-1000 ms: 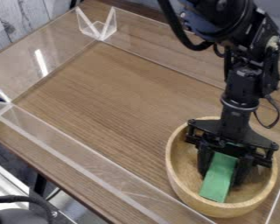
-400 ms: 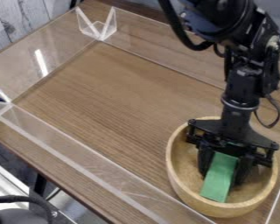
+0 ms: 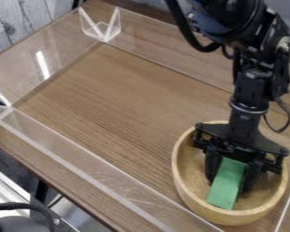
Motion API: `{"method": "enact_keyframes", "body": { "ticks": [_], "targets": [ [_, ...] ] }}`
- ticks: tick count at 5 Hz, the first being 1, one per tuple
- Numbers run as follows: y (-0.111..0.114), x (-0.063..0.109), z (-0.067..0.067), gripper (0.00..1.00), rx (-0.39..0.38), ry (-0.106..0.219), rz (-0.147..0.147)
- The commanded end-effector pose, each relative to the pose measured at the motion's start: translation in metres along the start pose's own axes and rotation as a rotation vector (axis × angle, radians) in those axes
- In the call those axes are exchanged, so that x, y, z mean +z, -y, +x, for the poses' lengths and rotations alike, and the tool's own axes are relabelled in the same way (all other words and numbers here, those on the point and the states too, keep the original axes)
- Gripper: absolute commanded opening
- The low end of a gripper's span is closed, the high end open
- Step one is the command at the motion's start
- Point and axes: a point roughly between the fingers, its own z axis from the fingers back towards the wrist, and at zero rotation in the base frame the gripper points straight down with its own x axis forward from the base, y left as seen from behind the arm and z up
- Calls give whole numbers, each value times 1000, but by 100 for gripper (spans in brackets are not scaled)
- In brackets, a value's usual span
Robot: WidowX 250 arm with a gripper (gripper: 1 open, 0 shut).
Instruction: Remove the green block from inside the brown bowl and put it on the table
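Wood-grain table (image 3: 111,100) with clear acrylic walls (image 3: 62,145), bowl (image 3: 190,195) at near right corner, block (image 3: 227,188) lying tilted inside bowl, gripper (image 3: 236,166) lowered into bowl, jaws pinching block's upper end

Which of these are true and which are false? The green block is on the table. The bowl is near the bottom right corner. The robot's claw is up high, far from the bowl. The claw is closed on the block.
1. The green block is on the table. False: it lies inside the brown bowl.
2. The bowl sits near the picture's bottom right corner. True.
3. The gripper is high above, far from the bowl. False: it reaches down into the bowl.
4. The gripper is closed on the block. True: its fingers clamp the block's upper end.
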Motion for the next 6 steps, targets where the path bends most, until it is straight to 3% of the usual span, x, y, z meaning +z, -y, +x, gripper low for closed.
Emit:
{"method": "enact_keyframes", "body": {
  "ticks": [1,3,5,6],
  "targets": [
    [1,13,0,0,-38,21,-21],
    [-3,37,-2,0,-64,42,-43],
    [-16,89,2,0,-48,121,-84],
    [-42,112,14,0,10,154,-102]
  ]
}}
